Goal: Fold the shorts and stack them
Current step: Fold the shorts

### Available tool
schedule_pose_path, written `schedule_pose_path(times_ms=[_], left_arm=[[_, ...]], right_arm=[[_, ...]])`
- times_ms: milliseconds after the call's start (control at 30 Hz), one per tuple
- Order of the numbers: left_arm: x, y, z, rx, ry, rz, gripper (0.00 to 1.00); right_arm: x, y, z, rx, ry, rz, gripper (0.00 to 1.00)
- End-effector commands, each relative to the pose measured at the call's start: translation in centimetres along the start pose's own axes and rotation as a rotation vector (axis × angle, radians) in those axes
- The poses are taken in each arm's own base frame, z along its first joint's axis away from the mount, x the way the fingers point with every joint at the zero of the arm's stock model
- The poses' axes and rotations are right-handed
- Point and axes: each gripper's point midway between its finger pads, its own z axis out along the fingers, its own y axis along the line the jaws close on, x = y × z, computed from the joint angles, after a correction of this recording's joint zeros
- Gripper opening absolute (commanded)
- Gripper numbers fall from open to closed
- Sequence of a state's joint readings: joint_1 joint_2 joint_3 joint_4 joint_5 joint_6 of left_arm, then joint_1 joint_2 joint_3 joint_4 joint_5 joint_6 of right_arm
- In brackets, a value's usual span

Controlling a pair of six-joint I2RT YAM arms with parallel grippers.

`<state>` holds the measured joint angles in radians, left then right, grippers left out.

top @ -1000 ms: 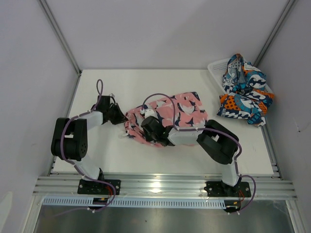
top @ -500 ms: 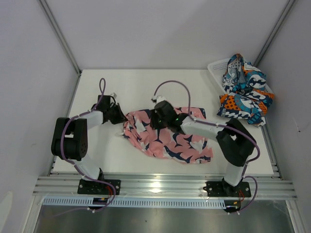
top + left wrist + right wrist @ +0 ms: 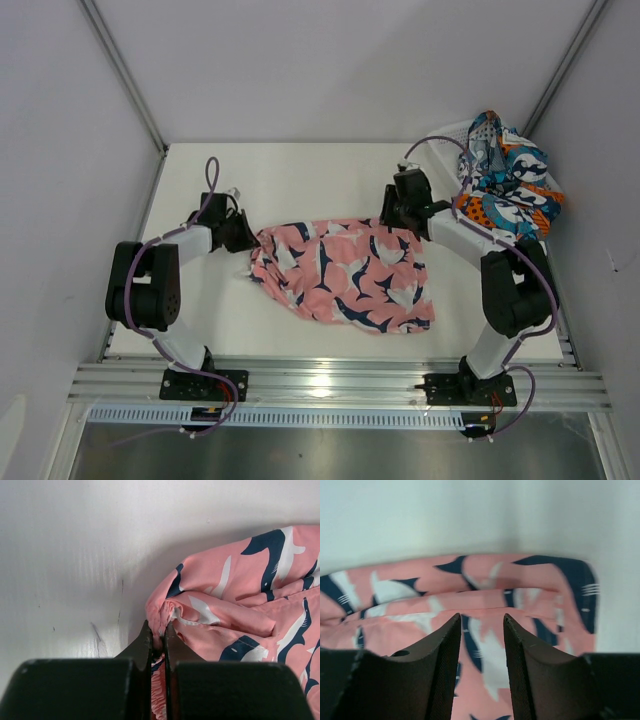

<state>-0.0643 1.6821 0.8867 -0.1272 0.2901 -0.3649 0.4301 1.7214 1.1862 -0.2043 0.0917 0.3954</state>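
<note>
Trouble looked likeliest at the pink shorts (image 3: 345, 275), which lay spread but rumpled across the middle of the desk (image 3: 300, 175), nearer its front edge than its back; the left gripper (image 3: 159, 632) was closed tight on a bunched bit of edge at the garment's left end, while the right gripper (image 3: 481, 622) hung over the far right corner of the cloth with its jaws partly apart and nothing between them; with only one end pinned, any pull from the left would probably drag the whole garment sideways and crumple it rather than stretch it flat; the pinch took in a gathered wad, so a fold started from there could come out crooked, or the thin bite could slip free; if the right gripper came down to take hold, it might catch only the top layer, or press into the desk and miss; the patterned shorts (image 3: 505, 190) sat heaped on the white basket (image 3: 445, 140) at the far right corner of the desk, spilling over its rim and close to the right arm, so a wide swing could snag them.
</note>
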Motion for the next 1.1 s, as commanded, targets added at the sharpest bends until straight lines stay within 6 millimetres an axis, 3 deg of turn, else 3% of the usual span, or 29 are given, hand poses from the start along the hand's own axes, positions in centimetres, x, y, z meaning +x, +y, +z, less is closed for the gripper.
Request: schedule_pose_path(times_ms=[0,133,333,667,1067], left_arm=[[-1.9,-0.2,0.0,-0.009,-0.042,0.039,0.00],[-1.6,-0.3,0.1,-0.007,-0.034,0.034,0.00],[-1.4,-0.6,0.2,-0.004,-0.031,0.040,0.00],[-1.2,-0.4,0.2,-0.017,-0.025,0.043,0.00],[-1.2,-0.3,0.3,-0.022,-0.020,0.047,0.00]], right_arm=[[0.1,-3.4,0.2,0.080,0.012,0.035,0.43],[0.1,-5.9,0.5,0.123,0.026,0.067,0.43],[1.0,-7.6,1.0,0.137,0.043,0.100,0.44],[2.2,-7.9,2.5,0.124,0.075,0.119,0.44],[2.1,-7.6,4.1,0.101,0.073,0.125,0.42]])
